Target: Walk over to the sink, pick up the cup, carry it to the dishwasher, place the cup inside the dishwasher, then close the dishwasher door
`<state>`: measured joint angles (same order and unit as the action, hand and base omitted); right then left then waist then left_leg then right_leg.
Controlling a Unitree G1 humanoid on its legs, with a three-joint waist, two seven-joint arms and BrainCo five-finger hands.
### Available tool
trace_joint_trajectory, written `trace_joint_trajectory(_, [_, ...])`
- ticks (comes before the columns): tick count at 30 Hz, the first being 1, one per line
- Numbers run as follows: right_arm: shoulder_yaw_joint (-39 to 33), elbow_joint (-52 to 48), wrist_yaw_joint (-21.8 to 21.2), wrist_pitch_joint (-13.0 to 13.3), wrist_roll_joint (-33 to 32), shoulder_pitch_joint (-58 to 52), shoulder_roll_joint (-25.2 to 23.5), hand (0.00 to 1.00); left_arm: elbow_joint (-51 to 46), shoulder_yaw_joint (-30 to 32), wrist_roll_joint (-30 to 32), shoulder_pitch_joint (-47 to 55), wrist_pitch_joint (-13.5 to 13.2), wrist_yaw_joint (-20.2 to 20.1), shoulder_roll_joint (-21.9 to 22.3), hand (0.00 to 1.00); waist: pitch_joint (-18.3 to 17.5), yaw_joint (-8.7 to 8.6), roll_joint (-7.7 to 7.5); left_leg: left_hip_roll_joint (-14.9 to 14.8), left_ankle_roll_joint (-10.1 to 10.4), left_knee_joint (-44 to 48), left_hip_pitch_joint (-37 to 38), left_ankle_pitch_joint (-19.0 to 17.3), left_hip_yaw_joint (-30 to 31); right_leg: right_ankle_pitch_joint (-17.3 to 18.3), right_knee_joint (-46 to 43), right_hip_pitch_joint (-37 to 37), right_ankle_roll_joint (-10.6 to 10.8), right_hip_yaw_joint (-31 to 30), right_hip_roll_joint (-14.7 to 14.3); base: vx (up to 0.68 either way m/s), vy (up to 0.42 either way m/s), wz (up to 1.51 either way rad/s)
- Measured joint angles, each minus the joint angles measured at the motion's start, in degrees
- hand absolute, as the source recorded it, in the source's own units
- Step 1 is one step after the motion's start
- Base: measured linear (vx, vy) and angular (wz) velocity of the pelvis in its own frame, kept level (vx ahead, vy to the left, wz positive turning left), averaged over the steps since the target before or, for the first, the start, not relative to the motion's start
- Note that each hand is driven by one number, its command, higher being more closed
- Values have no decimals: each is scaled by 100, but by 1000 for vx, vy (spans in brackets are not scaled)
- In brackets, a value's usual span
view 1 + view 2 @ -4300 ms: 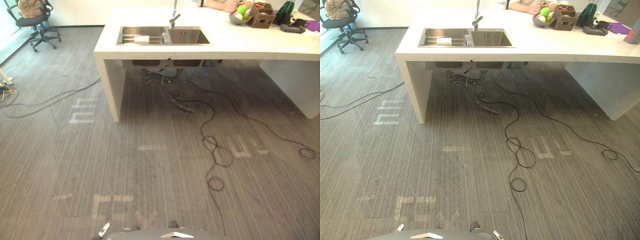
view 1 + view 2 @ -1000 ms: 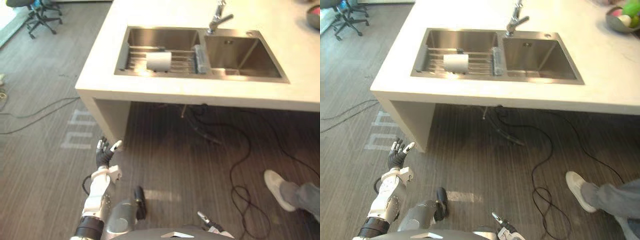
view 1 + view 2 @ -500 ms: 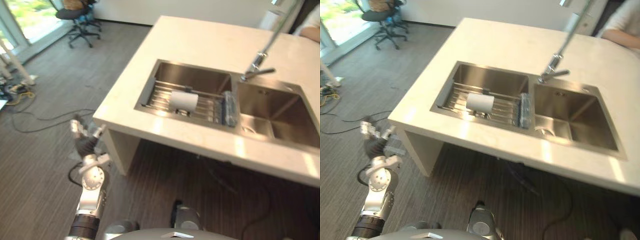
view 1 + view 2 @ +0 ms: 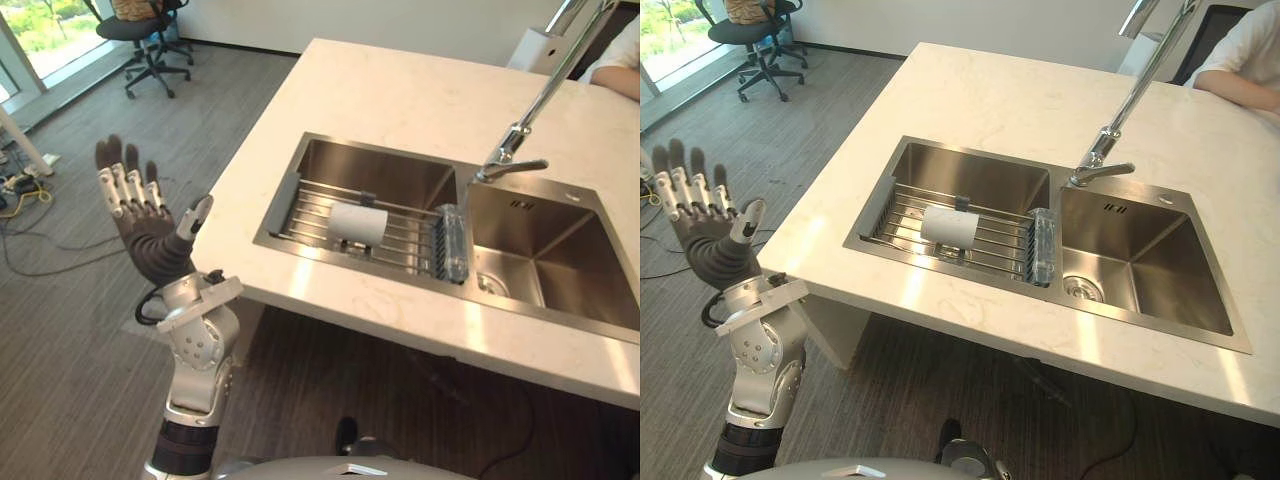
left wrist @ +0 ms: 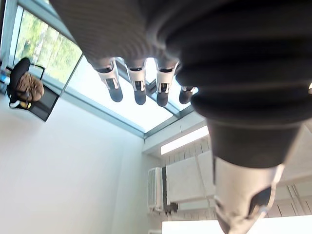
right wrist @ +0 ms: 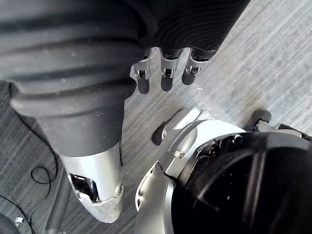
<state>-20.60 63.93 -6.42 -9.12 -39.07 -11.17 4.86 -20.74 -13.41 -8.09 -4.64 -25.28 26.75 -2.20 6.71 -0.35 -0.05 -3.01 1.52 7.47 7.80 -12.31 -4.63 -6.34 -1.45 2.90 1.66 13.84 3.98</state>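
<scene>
Spreading out past the thumb side of my left hand (image 4: 710, 250) is a wide pale stone counter (image 4: 970, 90). That hand is held up beside its corner, clear of the edge, with grey plank floor (image 4: 820, 110) beyond it. Sunk into the counter is a double stainless steel sink (image 4: 975, 172), and one basin lies nearer my left hand than the other. A black office chair (image 4: 750, 30) stands on the floor well beyond my fingertips. At the counter's far end, furthest from my hand, rests a person's forearm (image 4: 1240, 75) in a white sleeve. A steel wire rack (image 4: 990, 245) spans the nearer basin. A tall chrome tap (image 4: 1110, 130) rises behind the divider between the basins.

My left hand is released, with fingers straight and fanned upward, thumb out, and nothing in it. My right hand (image 6: 166, 78) hangs low over the floor with its fingers loose and nothing in it.

The white cylindrical cup (image 4: 950, 226) lies on its side on the wire rack, well apart from both of my hands.
</scene>
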Motion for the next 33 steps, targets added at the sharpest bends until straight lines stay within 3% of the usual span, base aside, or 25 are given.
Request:
trace_joint_trajectory(2, [16,-14,-82,-7,-2,-6,-1,0,-11,-536,-124,-195,337,-723,-29,0,-28,-23,2,13,-1,-56,30,1,-153,-182,276,-94,0,-104,-27,-53,26,-33])
trace_joint_trajectory(5, [20,-92,-100,-31,-3,-34,-11,0,92,-1058,-129,-480,835,-1376,-43,0,-119,-77,23,12,2,-71,20,-8,-327,-348,545,-113,-16,-250,-80,-31,-3,-29])
trace_joint_trajectory(10, [69,-319,-88,-137,-126,-104,-21,0,1115,-1385,-131,-924,1618,-1551,-244,0,-143,-214,80,-69,59,-110,184,-44,-582,-433,654,-196,-39,-425,-206,-35,-15,-25])
trace_joint_trajectory(15, [236,-473,-55,-135,-229,-170,14,0,1550,-1280,-193,-935,1690,-1280,-661,0,-182,-324,135,-154,162,-171,342,-105,-819,-394,660,-220,-45,-556,-323,-20,-9,-24])
trace_joint_trajectory(21, [226,-455,-54,-126,-229,-179,36,0,1780,-466,-297,-946,1691,-988,-980,0,-161,-443,208,-237,199,-263,403,-86,-944,-397,660,-144,-96,-655,-453,39,17,-16])
trace_joint_trajectory(24, [152,-444,-59,-127,-218,-179,48,0,1958,-88,-311,-965,1713,-753,-1095,0,-102,-533,293,-279,230,-263,427,-98,-931,-361,659,-128,-137,-604,-482,71,44,5])
trace_joint_trajectory(27, [7,-445,-76,-125,-107,-180,83,0,1959,157,-306,-979,1708,-568,-1124,0,-48,-577,418,-349,398,-47,237,-117,-915,-158,518,-23,-173,-455,-500,79,24,12])
trace_joint_trajectory(28, [35,-446,-74,-124,-66,-137,73,0,1959,246,-307,-981,1677,-509,-1119,0,31,-551,314,-378,441,691,-113,-131,-941,118,32,165,-189,-323,-403,58,-60,20])
trace_joint_trajectory(30, [184,-444,-79,-140,17,-197,125,0,1933,255,-357,-958,1649,-473,-1101,0,204,-539,239,-544,770,2618,-841,106,-920,504,-448,80,-306,-217,-218,51,-70,26])
trace_joint_trajectory(31, [259,-445,-91,-223,118,-202,219,0,1847,357,-492,-910,1618,-522,-1079,0,395,-459,217,-701,722,3694,-1218,586,-871,694,-508,-189,-411,-323,-107,59,1,-7])
trace_joint_trajectory(32, [299,-453,-98,-256,131,-201,240,0,1743,424,-569,-830,1614,-579,-1056,0,454,-403,192,-724,622,3864,-1304,378,-832,766,-521,-291,-465,-407,-95,94,7,-31])
trace_joint_trajectory(33, [427,-514,-108,-289,214,-199,340,0,1473,494,-676,-704,1606,-668,-1056,0,469,-309,262,-747,553,3693,-1441,14,-795,873,-521,-424,-598,-500,-77,124,-11,-39])
